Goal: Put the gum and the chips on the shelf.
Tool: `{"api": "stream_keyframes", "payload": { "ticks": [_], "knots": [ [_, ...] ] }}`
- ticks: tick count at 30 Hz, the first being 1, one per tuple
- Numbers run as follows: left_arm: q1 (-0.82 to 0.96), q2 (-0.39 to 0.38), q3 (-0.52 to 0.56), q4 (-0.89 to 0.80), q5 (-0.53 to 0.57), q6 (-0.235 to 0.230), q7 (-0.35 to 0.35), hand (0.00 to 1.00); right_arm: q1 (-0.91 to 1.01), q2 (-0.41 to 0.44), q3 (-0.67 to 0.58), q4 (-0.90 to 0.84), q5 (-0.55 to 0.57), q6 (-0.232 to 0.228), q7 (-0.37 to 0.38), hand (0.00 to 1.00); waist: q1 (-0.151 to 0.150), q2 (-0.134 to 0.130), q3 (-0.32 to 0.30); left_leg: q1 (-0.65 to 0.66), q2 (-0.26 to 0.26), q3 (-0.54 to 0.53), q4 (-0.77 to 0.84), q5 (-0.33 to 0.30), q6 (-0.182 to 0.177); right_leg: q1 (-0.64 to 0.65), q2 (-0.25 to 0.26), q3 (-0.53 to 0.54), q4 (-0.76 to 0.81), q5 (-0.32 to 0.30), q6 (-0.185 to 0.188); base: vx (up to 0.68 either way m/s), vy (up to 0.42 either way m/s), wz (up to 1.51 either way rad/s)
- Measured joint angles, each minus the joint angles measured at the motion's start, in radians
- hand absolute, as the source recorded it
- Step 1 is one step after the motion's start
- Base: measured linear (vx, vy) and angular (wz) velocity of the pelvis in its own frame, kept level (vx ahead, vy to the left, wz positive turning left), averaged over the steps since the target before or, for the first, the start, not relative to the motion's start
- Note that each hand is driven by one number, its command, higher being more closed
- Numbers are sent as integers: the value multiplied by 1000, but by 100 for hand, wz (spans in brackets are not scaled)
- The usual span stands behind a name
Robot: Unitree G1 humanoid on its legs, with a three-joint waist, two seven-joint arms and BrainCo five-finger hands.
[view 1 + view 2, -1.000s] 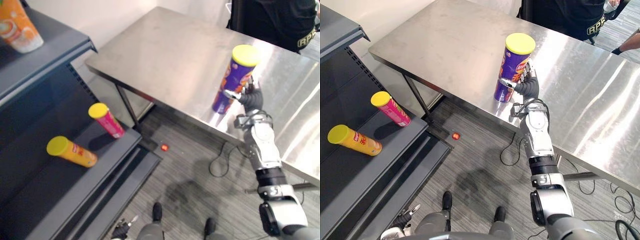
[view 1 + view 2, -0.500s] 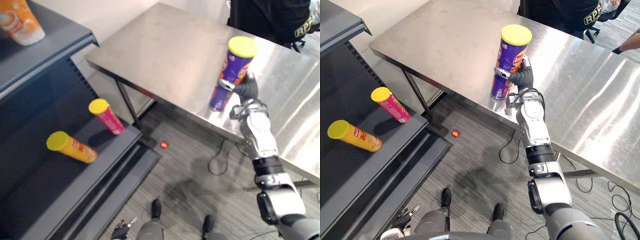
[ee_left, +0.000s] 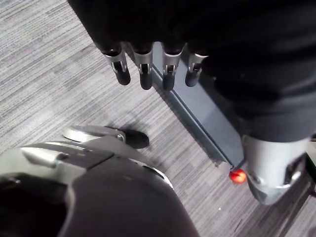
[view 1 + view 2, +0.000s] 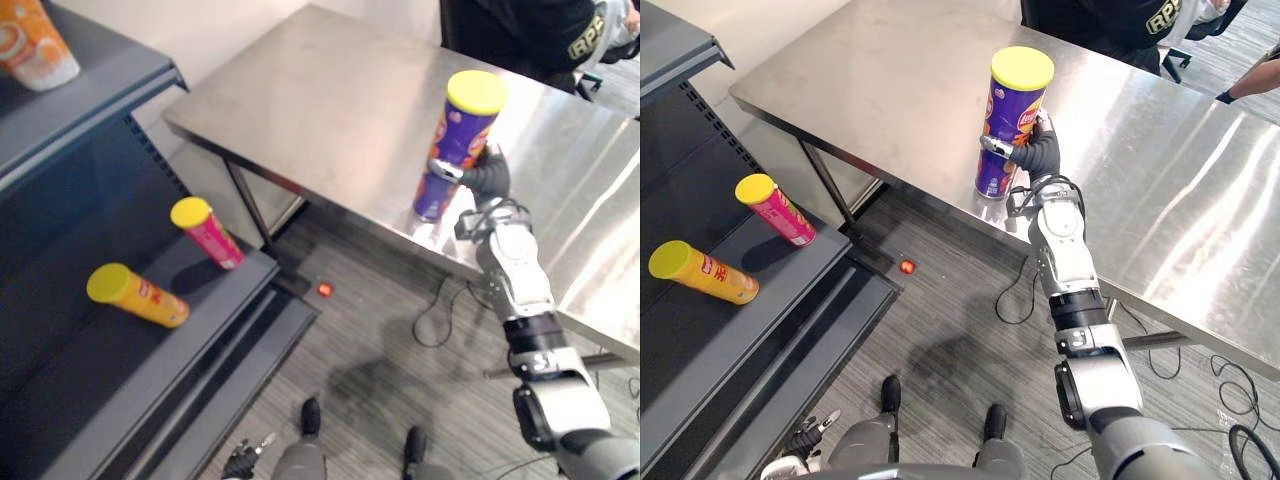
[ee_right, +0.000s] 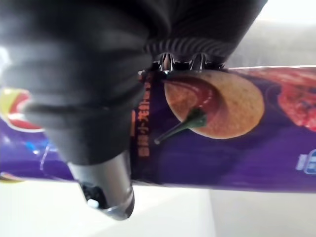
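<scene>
On the desk (image 4: 330,110), near its front edge, the chips can (image 4: 458,140) stands up tall with its yellow lid on top. Your right hand (image 4: 1038,155) is at the side of the can, low down. Its fingers and thumb are curled round the can, so you have hold of it. I cannot tell if the can's bottom is off the desk yet.

Your left hand (image 3: 145,64) hangs low over the floor. Its fingers are loose and straight and hold nothing.

The shelf (image 4: 150,380) is off to your left, lower than the desk, with bare floor in between. That is the thing to watch, I think: the can is in your right hand, but the shelf is on your left side, closer to the hand that holds nothing. You will likely need to turn that way.

An orange can (image 4: 135,296) and a pink can (image 4: 207,232) stand upright on the shelf, with bare room in front of them.

A small red thing (image 4: 324,289) lies on the floor by the shelf. It is too small to tell if it is the gum.
</scene>
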Motion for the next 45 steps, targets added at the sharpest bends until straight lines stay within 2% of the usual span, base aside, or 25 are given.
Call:
{"api": "stream_keyframes", "payload": {
  "ticks": [6, 8, 12, 14, 18, 21, 25, 28, 31, 32, 33, 34, 35, 36, 37, 38, 39, 40, 41, 42, 43, 45],
  "knots": [
    [12, 0, 18, 0, 6, 0, -1, 0, 178, 0, -65, -242, 37, -12, 34, 100, -8, -11, -16, 11, 15, 23, -5, -4, -9, -6, 14, 24, 0, 0, 0, -53, -21, -14],
    [31, 0, 19, 4, 15, 0, -1, 0, 268, 0, -87, -315, 38, -22, 53, 100, -26, -16, -45, 12, 16, 26, -6, -5, -11, -9, 15, 27, 0, 0, 0, -23, -8, -5],
    [45, 2, 21, 15, 17, 1, -2, 0, 377, 0, -121, -385, 40, -43, 73, 100, -40, -25, -75, 24, 17, 46, -6, -8, -14, -10, 15, 43, 2, 0, 0, -11, 0, -14],
    [59, 3, 30, 15, 27, 1, -2, 0, 431, 1, -127, -421, 59, -46, 88, 100, -57, -30, -97, 27, 18, 51, -6, -10, -16, -11, 15, 49, 3, 0, 0, -16, -4, -10],
    [64, 2, 38, 15, 44, 1, -2, 0, 498, 12, -153, -450, 59, -47, 106, 100, -59, -35, -106, 48, 18, 61, -6, -15, -23, 1, 14, 58, 7, -2, -2, -16, 0, -9],
    [66, 3, 38, 16, 44, 1, -3, 0, 522, 13, -147, -452, 59, -48, 111, 100, -57, -35, -109, 68, 21, 81, 0, -27, -31, -22, 14, 85, 69, -28, -11, -23, 11, -21],
    [66, 5, 44, 19, 36, 2, -12, 0, 539, 21, -132, -453, 59, -54, 112, 100, -56, -39, -105, 38, 21, 66, 74, -53, -33, -87, 1, 90, 226, -100, -21, -25, -15, 9],
    [62, -1, 57, 18, 14, 7, -30, 0, 538, 48, -83, -453, 75, -57, 124, 100, -57, -20, -94, -19, 41, -9, 155, -70, -38, -76, 11, 26, 250, -121, -39, -81, -73, 58],
    [52, -11, 58, 14, -5, 7, -41, 0, 533, 48, -35, -452, 79, -58, 128, 100, -56, 16, -76, -102, 63, -154, 126, -17, -77, -90, 31, -118, 279, -145, -73, -124, -126, 119],
    [52, -16, 60, 8, -4, 8, -40, 0, 527, 49, -28, -452, 79, -58, 129, 100, -46, 37, -66, -123, 76, -189, 86, -18, -90, -102, 43, -172, 299, -154, -88, -152, -160, 134],
    [54, -17, 64, 10, -4, 9, -39, 0, 527, 49, -25, -452, 78, -58, 129, 100, -32, 38, -65, -125, 82, -187, 54, -32, -103, -103, 45, -197, 297, -158, -95, -128, -175, 130],
    [48, -10, 81, 18, -6, 12, -38, 0, 526, 50, -29, -452, 78, -58, 127, 100, -20, 21, -68, -141, 93, -112, 27, -100, -96, -105, 27, -255, 266, -157, -118, -150, -109, 134],
    [36, -21, 102, 18, -7, 16, -38, 0, 517, 50, -47, -451, 78, -60, 124, 100, -22, 18, -58, -185, 87, -26, 101, -78, -11, -108, -1, -309, 269, -158, -123, -139, -99, 159],
    [31, -39, 121, 18, -8, 21, -39, 0, 507, 51, -70, -446, 77, -59, 112, 100, -20, 25, -48, -218, 87, 59, 240, -46, 71, -113, -30, -347, 292, -162, -128, -114, -91, 151],
    [57, -56, 133, 6, -7, 21, -38, 0, 502, 46, -85, -446, 76, -60, 98, 100, -10, 75, -54, -217, 97, 151, 324, 4, 94, -123, -34, -393, 351, -179, -119, -88, -142, 161],
    [66, -70, 126, -8, -7, 19, -38, 0, 504, 46, -112, -442, 76, -69, 89, 100, -27, 98, -47, -225, 83, 161, 291, 50, 78, -117, -46, -426, 375, -200, -120, -164, -90, 176],
    [68, -70, 134, -25, -7, 11, -38, 0, 514, 53, -143, -432, 75, -69, 79, 100, -28, 100, -49, -187, 43, 130, 121, 195, 58, -108, -72, -486, 343, -209, -133, -164, -12, 158],
    [56, -64, 147, -24, -6, 8, -37, 0, 517, 60, -156, -432, 75, -68, 80, 100, -27, 99, -48, -183, 44, 151, 113, 184, 81, -98, -80, -526, 332, -201, -143, -161, -21, 139],
    [68, -62, 157, -13, -3, 11, -37, 0, 522, 88, -175, -432, 75, -68, 79, 100, -31, 89, -47, -179, 66, 249, 240, 56, 127, -95, -103, -579, 329, -191, -149, -125, -122, 126],
    [77, -71, 170, -6, 0, 12, -38, 0, 533, 99, -188, -434, 75, -70, 77, 100, -38, 83, -45, -139, 91, 312, 310, -18, 115, -84, -123, -620, 329, -187, -149, -132, -141, 119],
    [78, -77, 175, 3, 0, 13, -38, 0, 540, 98, -192, -433, 75, -70, 75, 100, -43, 80, -43, -117, 105, 333, 317, -37, 97, -79, -129, -639, 329, -186, -148, -114, -69, 118],
    [89, -84, 185, 22, 1, 23, -41, 0, 565, 103, -222, -439, 75, -70, 66, 100, -55, 105, -59, -35, 147, 349, 285, -86, 35, -67, -136, -711, 330, -179, -140, -122, 86, 96]
  ]
}}
